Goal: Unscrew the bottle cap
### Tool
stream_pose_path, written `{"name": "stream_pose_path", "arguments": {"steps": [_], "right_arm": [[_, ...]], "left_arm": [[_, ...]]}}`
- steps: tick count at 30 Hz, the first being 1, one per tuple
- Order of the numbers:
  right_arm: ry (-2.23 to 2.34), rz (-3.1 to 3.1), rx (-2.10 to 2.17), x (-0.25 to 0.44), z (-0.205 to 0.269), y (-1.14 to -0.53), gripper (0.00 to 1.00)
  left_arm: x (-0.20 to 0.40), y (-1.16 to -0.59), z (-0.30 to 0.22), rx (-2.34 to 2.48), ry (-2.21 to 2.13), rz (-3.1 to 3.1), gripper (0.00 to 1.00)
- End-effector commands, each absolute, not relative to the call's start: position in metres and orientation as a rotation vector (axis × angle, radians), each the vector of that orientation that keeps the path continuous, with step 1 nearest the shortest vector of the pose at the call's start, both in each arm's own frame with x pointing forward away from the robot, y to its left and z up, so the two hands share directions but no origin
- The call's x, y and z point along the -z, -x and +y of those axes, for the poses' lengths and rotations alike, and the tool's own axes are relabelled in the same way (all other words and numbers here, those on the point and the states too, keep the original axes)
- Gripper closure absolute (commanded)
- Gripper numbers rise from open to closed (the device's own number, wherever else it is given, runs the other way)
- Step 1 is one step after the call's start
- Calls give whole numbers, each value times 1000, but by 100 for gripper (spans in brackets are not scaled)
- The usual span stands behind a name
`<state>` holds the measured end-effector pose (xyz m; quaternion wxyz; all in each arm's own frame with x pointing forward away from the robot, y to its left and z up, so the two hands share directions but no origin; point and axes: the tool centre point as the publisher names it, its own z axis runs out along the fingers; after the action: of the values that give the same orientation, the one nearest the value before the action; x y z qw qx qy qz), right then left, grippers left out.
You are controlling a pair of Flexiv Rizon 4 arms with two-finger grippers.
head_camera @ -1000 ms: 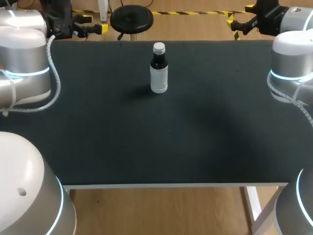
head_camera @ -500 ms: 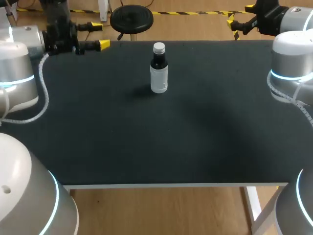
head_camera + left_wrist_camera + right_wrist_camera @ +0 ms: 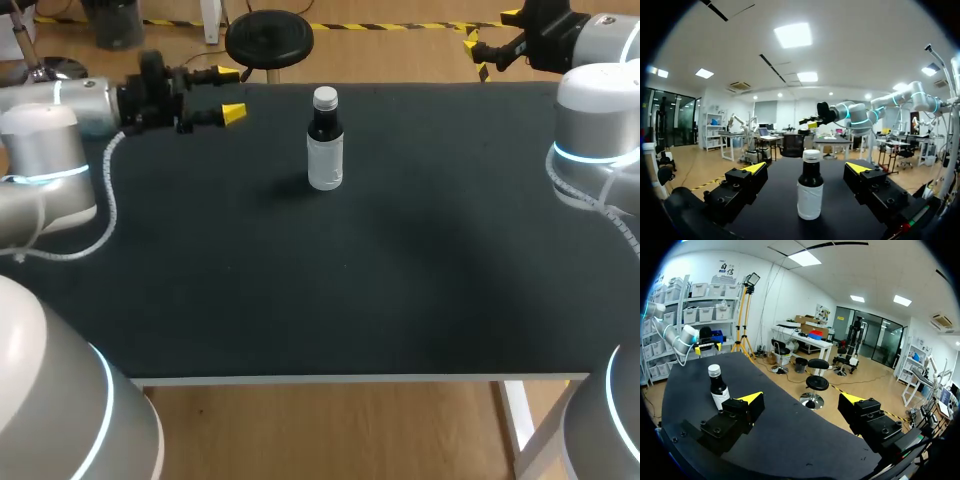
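A small bottle (image 3: 325, 140) with dark liquid, a white label and a white cap (image 3: 325, 97) stands upright on the black table (image 3: 350, 290) near its far edge. My left gripper (image 3: 230, 93) is level with it, a short way to its left, fingers open and pointing at it. In the left wrist view the bottle (image 3: 810, 192) stands ahead of the left gripper (image 3: 807, 167), centred between the spread yellow tips and touching neither. My right gripper (image 3: 490, 32) hangs open past the far right edge. From the right wrist view, the bottle (image 3: 718, 387) is far off beside the right gripper (image 3: 801, 398).
A round black stool (image 3: 268, 38) stands just behind the table's far edge, beyond the bottle. My right arm's elbow (image 3: 595, 130) sits over the table's right side. The table's front edge (image 3: 350, 378) runs along the near side.
My left arm has swung its gripper to the right along the far edge, closer to the bottle. The bottle and the right arm have not moved.
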<state>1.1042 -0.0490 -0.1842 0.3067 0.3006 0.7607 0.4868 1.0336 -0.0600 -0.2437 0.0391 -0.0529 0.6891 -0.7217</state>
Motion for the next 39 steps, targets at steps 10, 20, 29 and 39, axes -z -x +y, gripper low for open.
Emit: {"name": "stream_pose_path", "arguments": {"steps": [10,20,29,39], "right_arm": [[-795,2013,-1288,184,-49,-1104,0],[-795,2013,-1288,184,-49,-1104,0],[-795,2013,-1288,184,-49,-1104,0],[-795,2013,-1288,184,-49,-1104,0]], "left_arm": [[269,-1037,-102,2345,-49,2249,0],[279,-1039,-128,2402,-140,2264,0],[286,-1036,-149,2412,-229,2330,0],[289,-1039,-167,2428,-289,2346,0]]}}
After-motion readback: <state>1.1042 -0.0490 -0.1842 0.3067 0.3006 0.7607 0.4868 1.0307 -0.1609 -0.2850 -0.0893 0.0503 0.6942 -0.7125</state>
